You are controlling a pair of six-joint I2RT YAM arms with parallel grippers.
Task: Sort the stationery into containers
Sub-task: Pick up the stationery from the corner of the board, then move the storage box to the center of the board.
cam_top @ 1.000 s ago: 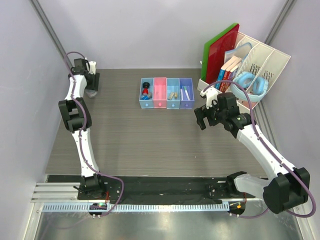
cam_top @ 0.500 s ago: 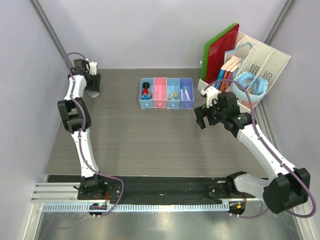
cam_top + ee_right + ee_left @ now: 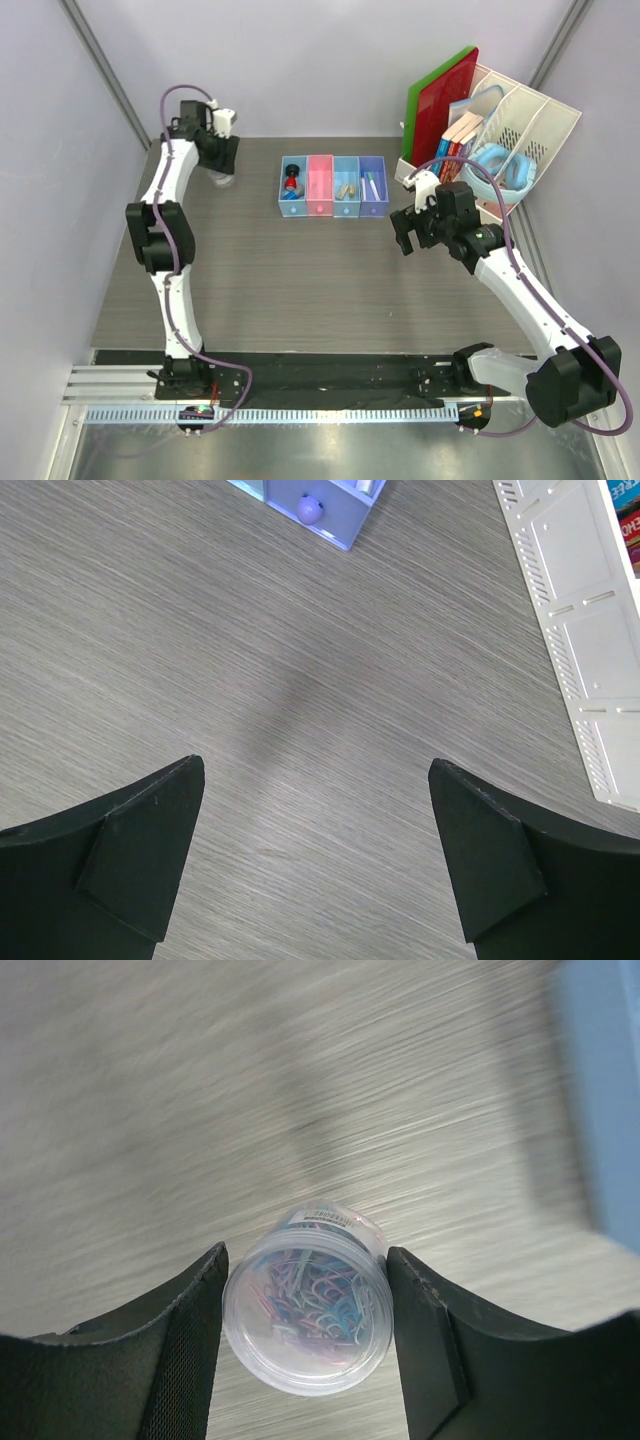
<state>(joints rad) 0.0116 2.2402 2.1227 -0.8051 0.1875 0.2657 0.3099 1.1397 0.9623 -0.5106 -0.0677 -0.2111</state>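
Observation:
A clear round tub of coloured paper clips (image 3: 307,1310) sits between the black fingers of my left gripper (image 3: 307,1255), which is shut on it. From above, the left gripper (image 3: 222,162) hangs at the far left of the table with the tub (image 3: 224,180) under it, left of the row of containers. These are a blue tray (image 3: 293,190) with small cylinders, a pink tray (image 3: 320,186), a light blue tray (image 3: 346,188) and a lavender tray (image 3: 372,186) with pens. My right gripper (image 3: 404,236) is open over bare table (image 3: 315,765), nothing between its fingers.
A white slotted file rack (image 3: 525,120) with books, light-blue headphones (image 3: 500,165) and red and green boards stands at the back right; its side shows in the right wrist view (image 3: 575,630). The lavender tray's corner (image 3: 340,525) lies ahead of the right gripper.
My left arm has swung right from the far-left corner toward the trays, carrying the paper-clip tub. The right arm has hardly moved.

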